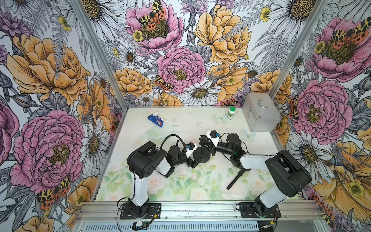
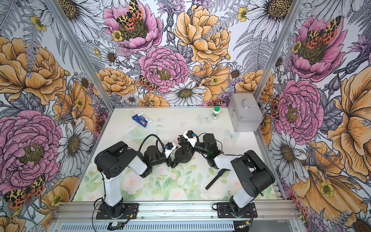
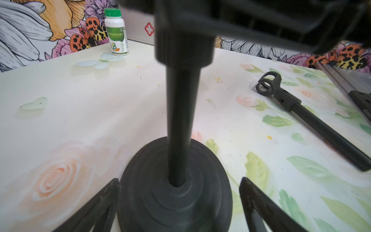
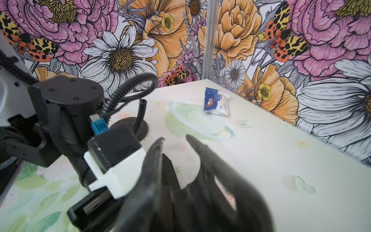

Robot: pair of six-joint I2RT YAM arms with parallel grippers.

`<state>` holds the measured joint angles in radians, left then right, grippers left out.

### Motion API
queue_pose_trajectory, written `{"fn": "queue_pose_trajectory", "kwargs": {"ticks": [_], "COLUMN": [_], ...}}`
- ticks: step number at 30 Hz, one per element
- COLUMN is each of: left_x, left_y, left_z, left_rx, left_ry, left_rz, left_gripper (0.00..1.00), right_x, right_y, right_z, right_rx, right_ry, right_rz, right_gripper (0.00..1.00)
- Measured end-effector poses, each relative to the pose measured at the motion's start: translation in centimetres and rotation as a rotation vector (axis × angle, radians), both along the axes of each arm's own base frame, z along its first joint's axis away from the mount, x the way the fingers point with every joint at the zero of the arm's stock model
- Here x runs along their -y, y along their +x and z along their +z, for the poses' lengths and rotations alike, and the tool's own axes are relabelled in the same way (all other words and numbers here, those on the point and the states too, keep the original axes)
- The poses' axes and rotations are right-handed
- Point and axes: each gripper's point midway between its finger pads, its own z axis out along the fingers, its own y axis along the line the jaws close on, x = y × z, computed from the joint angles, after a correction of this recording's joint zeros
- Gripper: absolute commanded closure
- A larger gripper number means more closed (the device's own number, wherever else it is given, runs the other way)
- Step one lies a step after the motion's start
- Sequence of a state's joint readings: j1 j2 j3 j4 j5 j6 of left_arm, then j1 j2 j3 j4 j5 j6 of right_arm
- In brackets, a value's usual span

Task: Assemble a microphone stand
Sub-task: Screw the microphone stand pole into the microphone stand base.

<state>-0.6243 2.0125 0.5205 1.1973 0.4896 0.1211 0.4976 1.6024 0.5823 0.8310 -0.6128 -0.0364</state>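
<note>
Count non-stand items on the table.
3: blue packet far left, green-capped bottle at the far edge, metal case beside it in the far right corner. More may be hidden.

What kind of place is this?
Most likely a robotics test booth, not a home: left arm and right arm bolted to an aluminium rail, floral-printed wall panels in a metal frame, and a printed tabletop.

Red cross sign on metal case [image 3: 140, 26], letter B on green label of white bottle [image 3: 116, 33], smaller print illegible
</note>
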Motion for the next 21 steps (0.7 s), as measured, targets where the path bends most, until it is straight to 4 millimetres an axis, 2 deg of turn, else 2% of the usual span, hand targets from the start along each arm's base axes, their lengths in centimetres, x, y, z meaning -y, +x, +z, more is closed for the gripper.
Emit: {"fn": "queue_pose_trajectory", "kwargs": {"ticks": [3, 5, 7, 9, 11, 14, 18, 21], "left_x": [1.1, 2.0, 2.7, 3.3, 3.5, 3.5, 3.8, 3.9], "left_y": [0.3, 0.7, 1.2, 1.6, 1.8, 1.8, 1.7, 1.7], "left_z": [-0.2, 0.6, 1.5, 2.1, 2.0, 1.6, 1.8, 1.5], "left_rx": [0.021, 0.050, 0.085, 0.113, 0.123, 0.124, 0.139, 0.137], "left_ry": [-0.027, -0.057, -0.087, -0.107, -0.113, -0.114, -0.113, -0.106], "left_rz": [-0.009, -0.019, -0.030, -0.043, -0.046, -0.042, -0.033, -0.021], "left_gripper": [0.34, 0.38, 0.52, 0.71, 0.78, 0.82, 0.72, 0.71], "right_x": [0.0, 0.0, 0.1, 0.2, 0.3, 0.6, 1.1, 1.7], "right_y": [-0.1, -0.1, 0.0, 0.0, 0.1, -0.1, -0.4, -0.3], "right_z": [0.0, 0.0, 0.0, 0.0, 0.0, 0.0, 0.0, -0.1], "right_rx": [0.014, 0.019, 0.020, 0.021, 0.019, 0.020, 0.047, 0.061], "right_ry": [0.009, 0.012, 0.015, 0.017, 0.017, 0.018, 0.009, 0.001], "right_rz": [-0.026, -0.040, -0.050, -0.055, -0.069, -0.111, -0.249, -0.366], "right_gripper": [0.95, 0.95, 0.95, 0.99, 1.00, 1.00, 1.00, 1.00]}}
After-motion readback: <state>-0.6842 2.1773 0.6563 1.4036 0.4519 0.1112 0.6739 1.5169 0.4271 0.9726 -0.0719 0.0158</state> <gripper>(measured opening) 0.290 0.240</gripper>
